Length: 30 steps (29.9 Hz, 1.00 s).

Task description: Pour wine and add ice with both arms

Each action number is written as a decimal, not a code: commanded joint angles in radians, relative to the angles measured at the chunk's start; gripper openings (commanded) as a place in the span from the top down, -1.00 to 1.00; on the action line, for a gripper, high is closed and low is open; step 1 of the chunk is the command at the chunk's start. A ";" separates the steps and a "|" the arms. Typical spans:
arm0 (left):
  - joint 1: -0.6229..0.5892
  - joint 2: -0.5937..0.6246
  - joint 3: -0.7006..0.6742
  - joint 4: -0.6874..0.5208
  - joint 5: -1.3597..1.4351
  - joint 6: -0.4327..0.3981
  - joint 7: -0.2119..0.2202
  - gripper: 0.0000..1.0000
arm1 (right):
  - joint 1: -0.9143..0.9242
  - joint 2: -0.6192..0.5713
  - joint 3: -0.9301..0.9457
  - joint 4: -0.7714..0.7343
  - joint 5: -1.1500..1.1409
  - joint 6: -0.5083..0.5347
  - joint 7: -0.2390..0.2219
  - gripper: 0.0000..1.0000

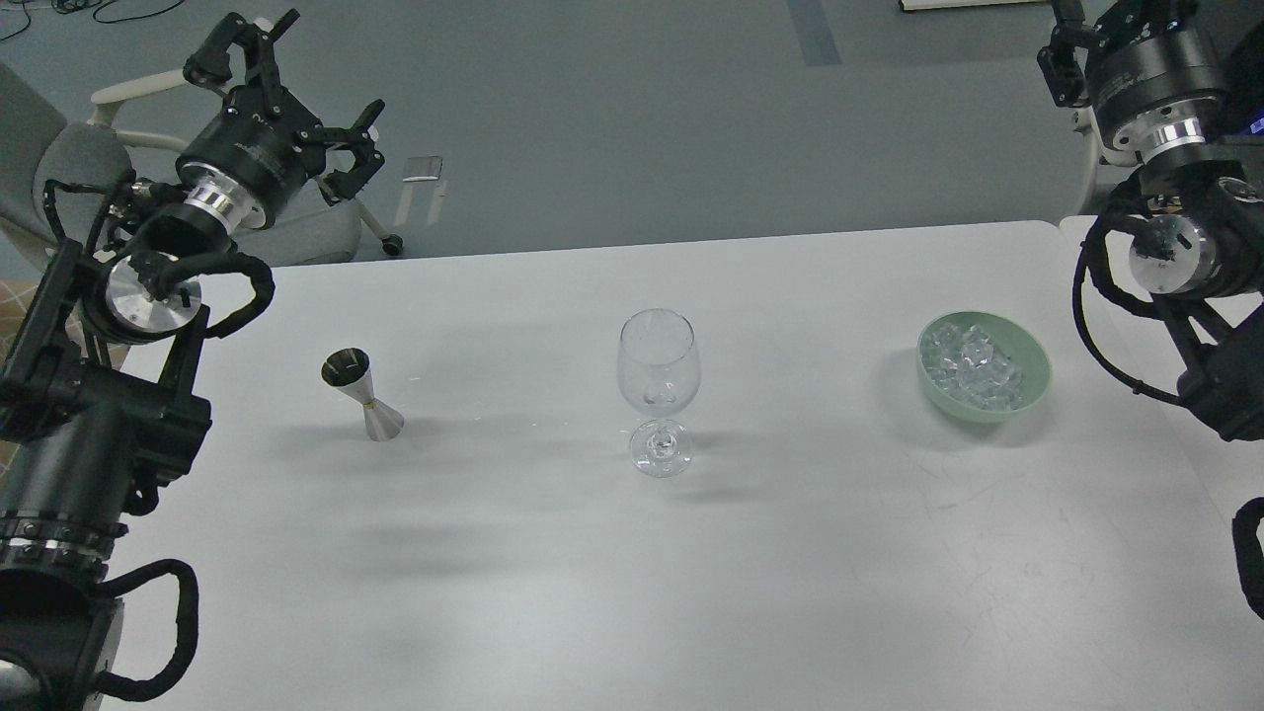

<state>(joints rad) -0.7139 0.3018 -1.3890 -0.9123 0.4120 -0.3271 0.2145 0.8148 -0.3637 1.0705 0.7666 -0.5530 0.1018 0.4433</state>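
Ice (pixel 978 367) in bowl (pixel 1027 395), well below right gripper (pixel 1071 49); left gripper (pixel 296 99) spread wide.

Right end effector (pixel 1071 44) — cut off by top edge.

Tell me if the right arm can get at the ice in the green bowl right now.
Probably yes: the ice lies uncovered in the green bowl, nothing stands beside it, and the right gripper hangs nearby.

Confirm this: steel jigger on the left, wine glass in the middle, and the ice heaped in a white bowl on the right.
Not quite. In the head view the bowl holding the ice is pale green, not white. The rest stands: the steel jigger is on the left and the wine glass in the middle.
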 commanded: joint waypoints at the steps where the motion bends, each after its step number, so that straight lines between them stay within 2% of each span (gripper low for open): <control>1: -0.002 -0.013 -0.004 -0.002 -0.002 -0.003 0.000 -0.96 | 0.001 -0.004 0.000 -0.001 0.002 -0.001 0.000 -1.00; 11: -0.002 -0.027 0.001 -0.004 -0.002 0.002 -0.018 -0.96 | 0.000 -0.006 -0.001 -0.001 0.007 -0.001 0.000 -1.00; 30: 0.016 -0.009 0.002 -0.094 -0.001 0.006 -0.007 -0.95 | -0.005 -0.008 -0.001 0.008 0.007 0.001 0.002 -1.00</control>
<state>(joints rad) -0.6974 0.2908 -1.3857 -1.0023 0.4111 -0.3235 0.2032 0.8154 -0.3710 1.0691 0.7723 -0.5460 0.1028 0.4449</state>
